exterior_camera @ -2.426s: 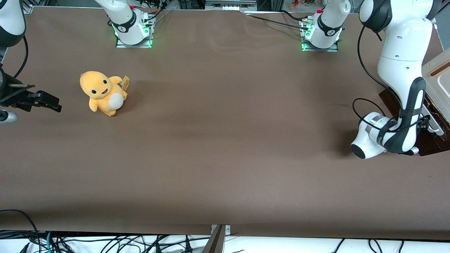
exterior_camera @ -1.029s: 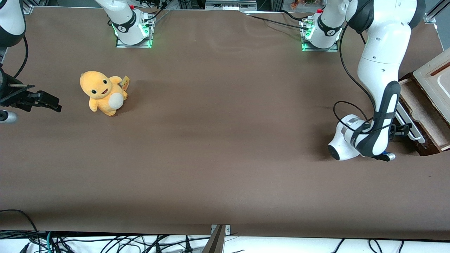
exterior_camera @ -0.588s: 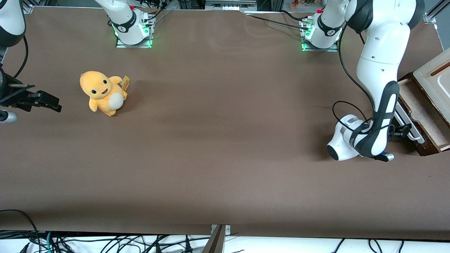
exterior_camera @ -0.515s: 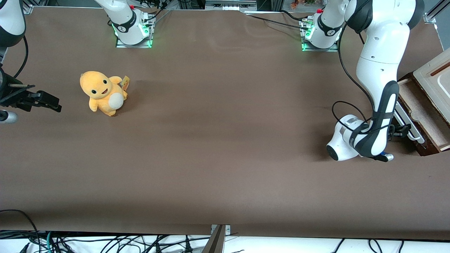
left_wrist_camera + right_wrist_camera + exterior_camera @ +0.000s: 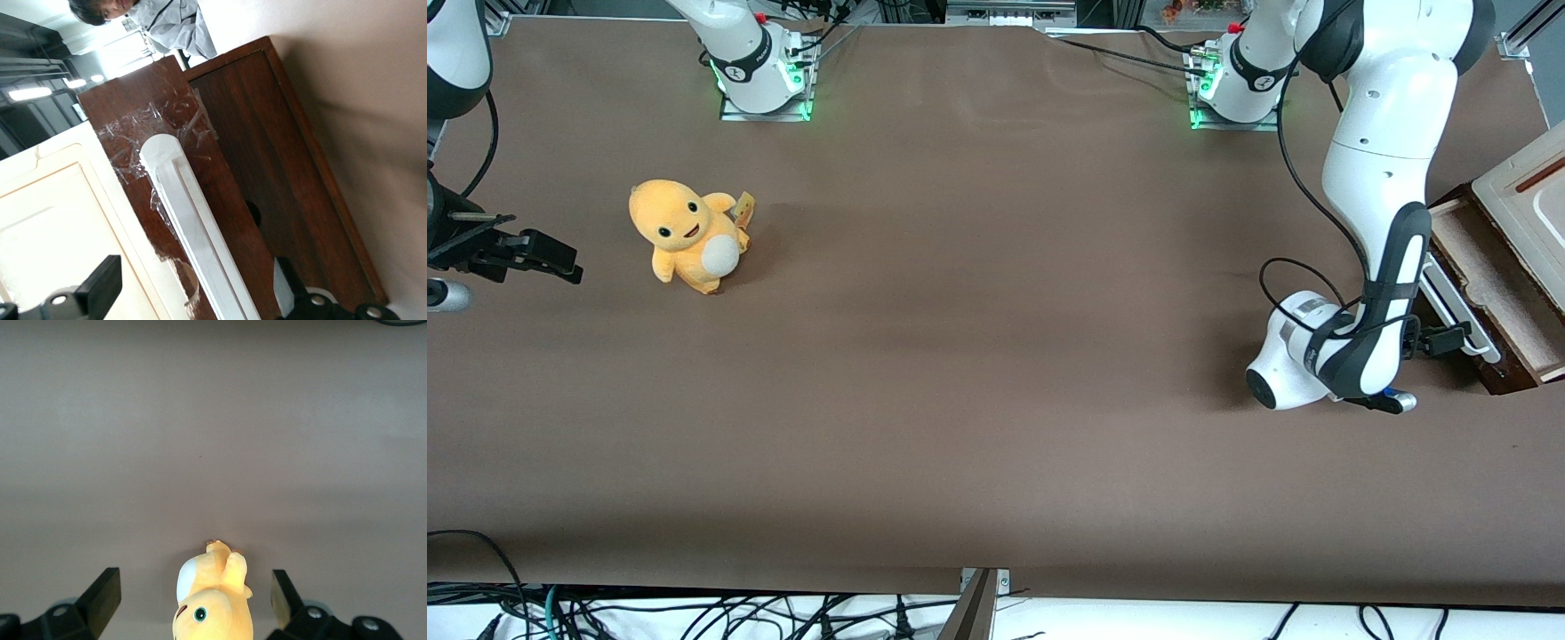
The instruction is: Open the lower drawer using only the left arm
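1. At working-arm end of table, mid-height of front frame: lower drawer (image 5: 1494, 276), pulled out from cabinet, pale beige inside showing from above. Dark red-brown glossy front (image 5: 267, 167) w/ long white bar handle (image 5: 193, 227), clear tape around the handle mount. Cream-white panel (image 5: 53, 220) just above the front.
2. Left arm (image 5: 1383, 178): reaching down in front of drawer, wrist block low over table (image 5: 996, 400), black cable looped beside it.
3. Gripper (image 5: 1440, 340): just in front of drawer front, level w/ handle (image 5: 1449, 298). Spread wide per wrist cam; gripper (image 5: 193, 267) straddling the white bar, one finger to each side, clear gap on both. Holding nothing; no contact w/ the bar seen.
4. Step in hand (est.): drawer prob. far enough out, so letting go and backing off. If more travel wanted, re-close on the bar first.
5. Doing it well: keep fingers wide until past the bar; retreat straight along the drawer's slide axis, no sideways drift, so neither pad clips the handle and nudges the drawer back in. Watch cable near the drawer corner; lift only once clear.
6. Elsewhere: orange plush toy (image 5: 687, 236), well apart, toward parked arm's end; not involved.
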Robot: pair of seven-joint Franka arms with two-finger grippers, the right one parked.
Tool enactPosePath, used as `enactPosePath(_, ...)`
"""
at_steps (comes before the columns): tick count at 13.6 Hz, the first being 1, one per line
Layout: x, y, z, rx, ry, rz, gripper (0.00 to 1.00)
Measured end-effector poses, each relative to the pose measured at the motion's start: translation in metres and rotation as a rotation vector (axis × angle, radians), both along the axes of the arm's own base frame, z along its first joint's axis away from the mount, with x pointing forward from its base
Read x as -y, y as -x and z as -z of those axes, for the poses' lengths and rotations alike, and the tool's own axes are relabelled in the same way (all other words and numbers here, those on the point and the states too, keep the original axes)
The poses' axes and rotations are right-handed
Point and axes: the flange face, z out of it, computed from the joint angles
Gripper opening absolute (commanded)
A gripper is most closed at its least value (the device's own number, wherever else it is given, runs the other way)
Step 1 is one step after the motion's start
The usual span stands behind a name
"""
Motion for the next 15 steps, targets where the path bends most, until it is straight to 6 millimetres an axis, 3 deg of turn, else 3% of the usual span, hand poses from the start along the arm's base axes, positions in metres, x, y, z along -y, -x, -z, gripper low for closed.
enactPosePath(3, 0.023, -0.017, -0.024, 0.072, 0.131, -0.083, 1.00)
enactPosePath(5, 0.045, -0.030, -0.051, 0.143, 0.270, -0.164, 1.00)
enactPosePath(10, 0.088, -0.050, -0.154, 0.326, 0.692, -0.373, 1.00)
enactPosePath(12, 0.090, -0.054, -0.202, 0.396, 0.844, -0.434, 1.00)
enactPosePath(15, 0.058, -0.057, -0.247, 0.451, 1.027, -0.474, 1.00)
